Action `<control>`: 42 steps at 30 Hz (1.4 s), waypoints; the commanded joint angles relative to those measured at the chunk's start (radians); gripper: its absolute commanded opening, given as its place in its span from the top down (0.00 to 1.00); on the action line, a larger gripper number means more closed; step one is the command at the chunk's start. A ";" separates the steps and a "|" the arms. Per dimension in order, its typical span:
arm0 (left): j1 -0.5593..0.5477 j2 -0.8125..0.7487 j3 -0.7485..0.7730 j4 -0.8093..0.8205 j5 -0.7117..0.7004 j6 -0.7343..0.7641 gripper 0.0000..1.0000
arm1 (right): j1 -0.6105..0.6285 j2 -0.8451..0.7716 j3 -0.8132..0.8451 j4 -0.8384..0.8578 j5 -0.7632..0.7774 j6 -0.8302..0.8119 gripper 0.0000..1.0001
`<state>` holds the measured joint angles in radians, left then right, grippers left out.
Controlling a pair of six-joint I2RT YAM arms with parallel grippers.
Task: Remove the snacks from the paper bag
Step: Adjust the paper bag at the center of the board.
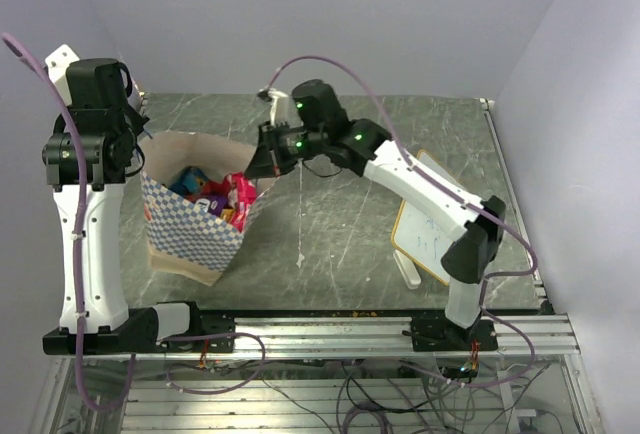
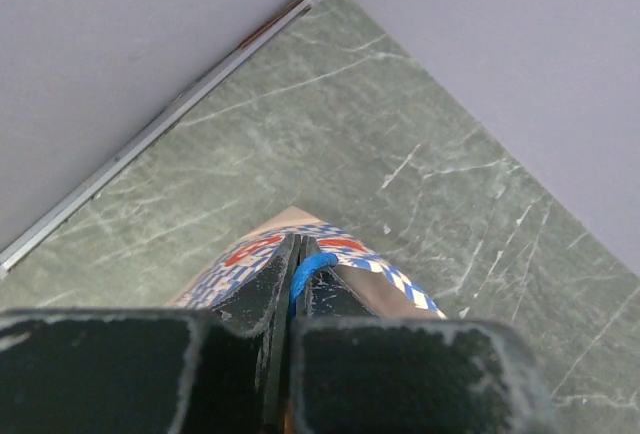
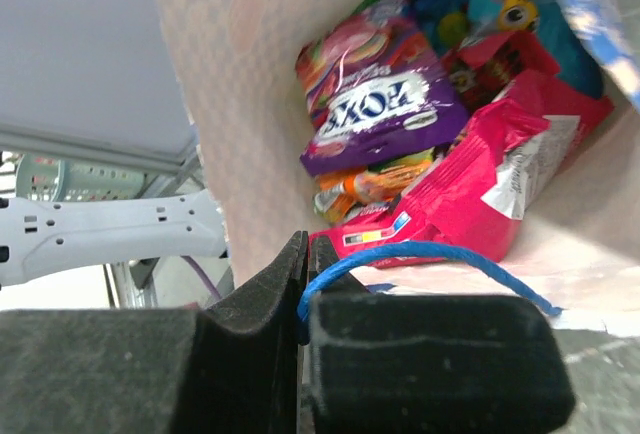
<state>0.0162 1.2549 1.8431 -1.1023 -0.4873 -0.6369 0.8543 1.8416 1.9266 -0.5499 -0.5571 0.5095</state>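
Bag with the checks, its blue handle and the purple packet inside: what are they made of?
The bag looks like paper: matte cream inside, softly creased. The handle seems to be twisted blue string; its strands show. The purple packet is probably thin plastic film: glossy, crinkled, with bright glints.

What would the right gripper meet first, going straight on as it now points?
Probably the red packet inside the paper bag, just past the jaws, though its cream wall lies close beside.
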 commanded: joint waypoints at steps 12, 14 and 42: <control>0.011 -0.323 -0.339 0.429 0.500 0.053 0.93 | 0.065 -0.150 -0.291 0.027 -0.007 0.004 1.00; 0.012 -0.350 -0.356 0.412 0.547 0.040 0.93 | 0.070 -0.185 -0.362 0.038 0.006 0.006 0.99; 0.012 -0.374 -0.367 0.153 0.705 0.000 0.93 | 0.090 -0.196 -0.163 -0.205 0.504 -0.090 0.03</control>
<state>0.0246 0.8940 1.4445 -0.9241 0.1703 -0.6415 0.9169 1.6024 1.7374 -0.8204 -0.0380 0.3668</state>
